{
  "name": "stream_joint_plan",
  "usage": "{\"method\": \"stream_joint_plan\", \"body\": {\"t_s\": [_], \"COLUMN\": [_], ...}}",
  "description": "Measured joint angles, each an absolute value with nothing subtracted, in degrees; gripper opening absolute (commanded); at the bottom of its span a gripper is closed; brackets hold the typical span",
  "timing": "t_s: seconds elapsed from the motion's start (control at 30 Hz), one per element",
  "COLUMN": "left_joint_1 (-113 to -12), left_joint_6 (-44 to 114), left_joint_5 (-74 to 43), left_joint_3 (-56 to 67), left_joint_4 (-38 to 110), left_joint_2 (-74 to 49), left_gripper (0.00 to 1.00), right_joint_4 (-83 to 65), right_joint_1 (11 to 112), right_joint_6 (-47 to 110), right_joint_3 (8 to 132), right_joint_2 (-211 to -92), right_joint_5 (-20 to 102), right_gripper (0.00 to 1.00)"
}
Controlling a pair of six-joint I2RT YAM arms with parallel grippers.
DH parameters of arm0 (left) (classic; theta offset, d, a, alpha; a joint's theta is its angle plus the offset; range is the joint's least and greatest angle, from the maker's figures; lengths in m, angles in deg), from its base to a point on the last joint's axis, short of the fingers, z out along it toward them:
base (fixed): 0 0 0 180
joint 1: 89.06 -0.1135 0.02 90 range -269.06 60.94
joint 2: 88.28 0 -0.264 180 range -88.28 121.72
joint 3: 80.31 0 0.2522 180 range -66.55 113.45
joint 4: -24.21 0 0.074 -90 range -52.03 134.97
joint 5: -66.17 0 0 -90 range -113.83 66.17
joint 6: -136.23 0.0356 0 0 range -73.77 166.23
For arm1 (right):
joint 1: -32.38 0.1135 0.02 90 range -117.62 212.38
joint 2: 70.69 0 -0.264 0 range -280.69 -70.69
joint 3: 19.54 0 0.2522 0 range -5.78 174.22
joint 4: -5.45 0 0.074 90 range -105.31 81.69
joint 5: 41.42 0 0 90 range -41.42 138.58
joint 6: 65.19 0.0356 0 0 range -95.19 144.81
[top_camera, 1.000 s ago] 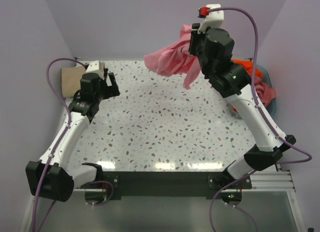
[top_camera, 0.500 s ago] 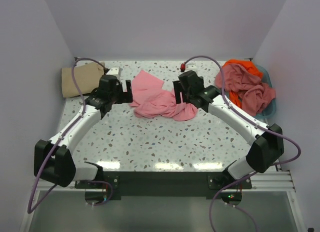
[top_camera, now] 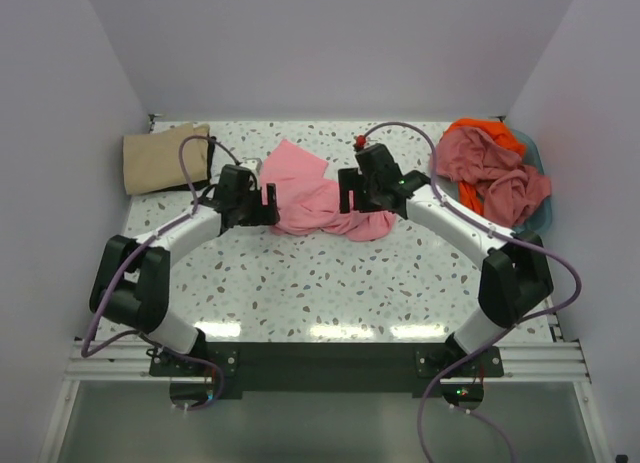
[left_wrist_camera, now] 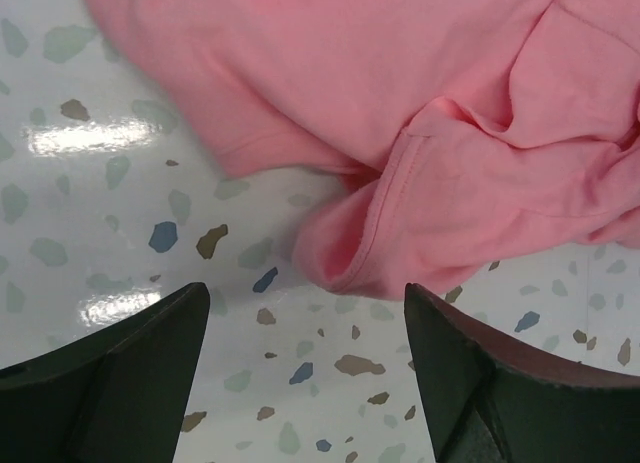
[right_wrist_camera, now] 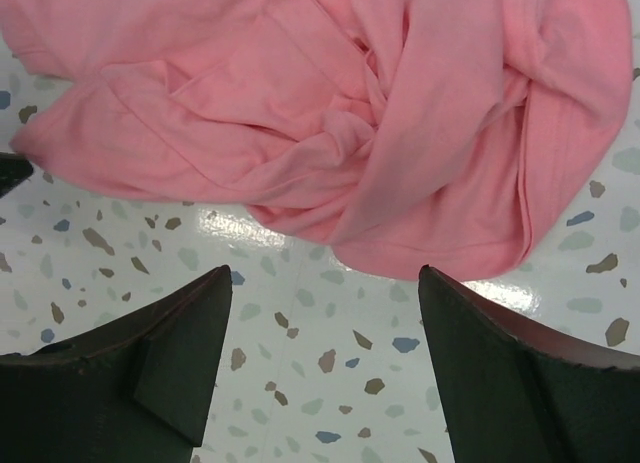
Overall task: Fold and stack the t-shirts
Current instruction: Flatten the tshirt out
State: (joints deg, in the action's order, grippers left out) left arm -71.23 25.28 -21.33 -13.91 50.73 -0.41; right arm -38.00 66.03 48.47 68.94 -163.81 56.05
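While the folded tan t-shirt [top_camera: 160, 163] marks the stack spot at the tabletop's [top_camera: 330, 283] far left corner, my left pincer [top_camera: 262, 208], released, flanks the crumpled pink t-shirt [top_camera: 312, 198] toward the far edge, my right pincer [top_camera: 356, 200], also released, opposite, likely to spread it flat.

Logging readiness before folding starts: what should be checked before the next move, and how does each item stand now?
1. Left jaws open, nothing between them: ok.
2. Right jaws open, nothing between them: ok.
3. Pink t-shirt lying on the table between the two arms: ok.
4. Pink t-shirt spread flat for folding: not ok, it is bunched and creased.
5. A shirt edge lies just ahead of each pair of jaws: ok.
6. Folded tan t-shirt apart from the pink one, at the far left: ok.
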Motion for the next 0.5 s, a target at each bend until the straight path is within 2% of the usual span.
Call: {"method": "stream_joint_plan", "body": {"t_s": [0.13, 0.23, 0.27, 0.33, 0.5], "left_joint_1": [-71.23, -71.23, -71.23, -71.23, -71.13], "left_joint_6": [24.62, 24.08, 24.1, 23.97, 24.25], "left_joint_5": [-18.35, -16.36, -15.86, -14.79, -13.68], "left_joint_3": [-14.06, -14.06, -14.06, -14.04, -13.95], "left_joint_4": [47.6, 45.85, 45.37, 44.74, 44.91], "left_joint_2": [3.13, 5.41, 5.86, 6.76, 7.46], "left_gripper": [0.76, 0.65, 0.56, 0.48, 0.34], "right_joint_4": [-36.89, -35.97, -35.53, -35.44, -34.83], "right_joint_1": [64.43, 61.59, 60.43, 59.14, 58.99], "right_joint_6": [49.97, 50.78, 50.78, 50.67, 50.17], "right_joint_3": [68.72, 68.57, 68.61, 69.44, 74.01], "right_joint_2": [-164.38, -165.14, -165.84, -167.63, -175.79], "right_joint_5": [54.19, 53.53, 53.55, 53.66, 53.77], "right_gripper": [0.78, 0.77, 0.76, 0.75, 0.7]}}
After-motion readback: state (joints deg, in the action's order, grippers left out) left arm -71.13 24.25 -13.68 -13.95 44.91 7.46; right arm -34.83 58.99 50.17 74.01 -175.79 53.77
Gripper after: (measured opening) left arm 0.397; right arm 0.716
